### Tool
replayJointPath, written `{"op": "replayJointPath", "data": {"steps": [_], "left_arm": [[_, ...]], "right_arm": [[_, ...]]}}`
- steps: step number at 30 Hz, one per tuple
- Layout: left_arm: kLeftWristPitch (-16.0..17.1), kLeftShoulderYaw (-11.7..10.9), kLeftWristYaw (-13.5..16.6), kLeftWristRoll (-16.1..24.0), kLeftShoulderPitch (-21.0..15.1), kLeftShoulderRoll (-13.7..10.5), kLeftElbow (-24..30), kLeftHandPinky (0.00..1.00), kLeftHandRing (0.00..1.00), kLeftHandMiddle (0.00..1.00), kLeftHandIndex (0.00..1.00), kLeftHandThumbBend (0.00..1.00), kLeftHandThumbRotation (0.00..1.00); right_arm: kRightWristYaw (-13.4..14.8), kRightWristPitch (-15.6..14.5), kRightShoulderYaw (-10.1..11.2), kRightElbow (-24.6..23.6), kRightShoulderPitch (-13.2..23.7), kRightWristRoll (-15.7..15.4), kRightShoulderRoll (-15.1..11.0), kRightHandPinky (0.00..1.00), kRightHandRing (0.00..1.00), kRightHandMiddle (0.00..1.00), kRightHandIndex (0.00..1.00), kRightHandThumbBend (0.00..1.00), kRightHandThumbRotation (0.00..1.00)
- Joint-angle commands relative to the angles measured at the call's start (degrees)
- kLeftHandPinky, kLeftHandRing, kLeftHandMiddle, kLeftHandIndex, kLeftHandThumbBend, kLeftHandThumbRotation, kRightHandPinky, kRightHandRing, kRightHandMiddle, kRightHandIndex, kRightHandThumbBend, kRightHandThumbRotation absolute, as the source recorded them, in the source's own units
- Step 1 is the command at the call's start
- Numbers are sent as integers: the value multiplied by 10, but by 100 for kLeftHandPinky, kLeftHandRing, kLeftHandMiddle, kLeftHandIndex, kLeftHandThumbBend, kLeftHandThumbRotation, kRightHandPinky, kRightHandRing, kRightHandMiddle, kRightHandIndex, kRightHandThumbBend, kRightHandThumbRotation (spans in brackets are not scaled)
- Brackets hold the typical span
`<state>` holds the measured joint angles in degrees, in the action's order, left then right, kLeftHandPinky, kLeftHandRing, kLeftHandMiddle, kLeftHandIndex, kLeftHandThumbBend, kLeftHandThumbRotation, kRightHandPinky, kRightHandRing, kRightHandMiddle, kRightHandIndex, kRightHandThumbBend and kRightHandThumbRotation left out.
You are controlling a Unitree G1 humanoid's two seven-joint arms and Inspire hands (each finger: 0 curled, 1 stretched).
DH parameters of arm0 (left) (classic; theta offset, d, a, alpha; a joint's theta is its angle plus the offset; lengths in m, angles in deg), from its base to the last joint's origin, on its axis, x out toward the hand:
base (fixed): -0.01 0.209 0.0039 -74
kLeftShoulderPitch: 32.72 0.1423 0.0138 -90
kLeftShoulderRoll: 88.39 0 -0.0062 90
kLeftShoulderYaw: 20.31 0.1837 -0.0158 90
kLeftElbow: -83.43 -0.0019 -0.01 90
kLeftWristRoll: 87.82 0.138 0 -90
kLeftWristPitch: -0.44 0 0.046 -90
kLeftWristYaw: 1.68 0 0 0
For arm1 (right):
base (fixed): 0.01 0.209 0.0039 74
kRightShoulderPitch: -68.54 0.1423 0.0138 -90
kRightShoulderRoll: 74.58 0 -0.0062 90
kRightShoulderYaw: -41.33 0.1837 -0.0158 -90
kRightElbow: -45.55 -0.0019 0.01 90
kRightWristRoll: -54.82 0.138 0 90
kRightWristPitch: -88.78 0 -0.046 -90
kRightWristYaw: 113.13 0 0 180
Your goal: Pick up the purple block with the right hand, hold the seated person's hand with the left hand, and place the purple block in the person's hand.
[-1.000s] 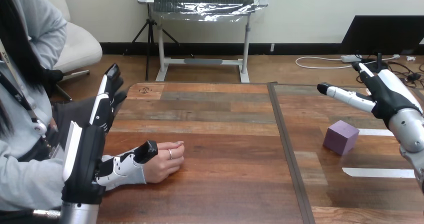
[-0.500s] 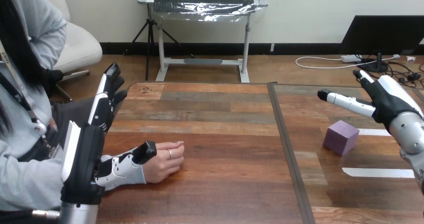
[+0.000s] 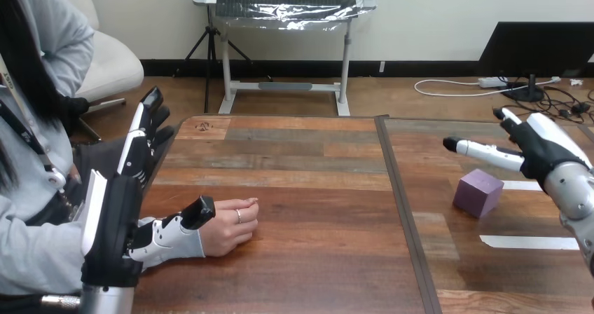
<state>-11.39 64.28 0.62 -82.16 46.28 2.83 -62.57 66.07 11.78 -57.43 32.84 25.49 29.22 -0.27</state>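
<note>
The wooden table (image 3: 315,188) is flat, with long brown boards and a dark line down its middle. The left hand (image 3: 115,216) is hard, black and white. It is spread wide with its fingers straight, and its thumb is in the air above the person's wrist. The person's hand (image 3: 231,223) is a soft, loose fist just past that thumb. The right hand (image 3: 543,146) is spread wide too and holds nothing. The purple block (image 3: 478,192) sits on the table just under the right hand's thumb, not touching it. It is a dull, smooth cube with no long side, and one corner points toward the robot.

Lab — tape-marked wooden table (image 3: 301,181)
</note>
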Motion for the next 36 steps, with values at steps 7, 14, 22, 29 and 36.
{"op": "replayJointPath", "data": {"steps": [7, 14, 22, 29, 36], "left_arm": [[16, -2, -11, -18, -9, 5, 26, 88, 94, 98, 97, 100, 70], [15, 1, -21, -32, -6, 7, 31, 89, 95, 98, 97, 100, 69], [15, -1, -28, -38, -4, 8, 35, 89, 96, 98, 97, 100, 69], [14, 1, -38, -48, -1, 8, 38, 89, 96, 99, 97, 100, 68], [14, 1, -44, -54, 3, 9, 44, 90, 96, 99, 97, 100, 68]], "right_arm": [[-4, -1, -13, 2, 1, -7, 2, 84, 94, 97, 100, 100, 84], [-10, -1, -18, 2, -6, -9, 6, 86, 95, 98, 99, 100, 87], [-15, -10, -30, 2, -7, -18, 11, 87, 94, 98, 99, 97, 92], [-5, -14, -27, 2, -13, -13, 19, 45, 51, 58, 96, 99, 91], [3, -14, -28, 3, -18, -15, 24, 32, 43, 51, 89, 100, 90]]}}
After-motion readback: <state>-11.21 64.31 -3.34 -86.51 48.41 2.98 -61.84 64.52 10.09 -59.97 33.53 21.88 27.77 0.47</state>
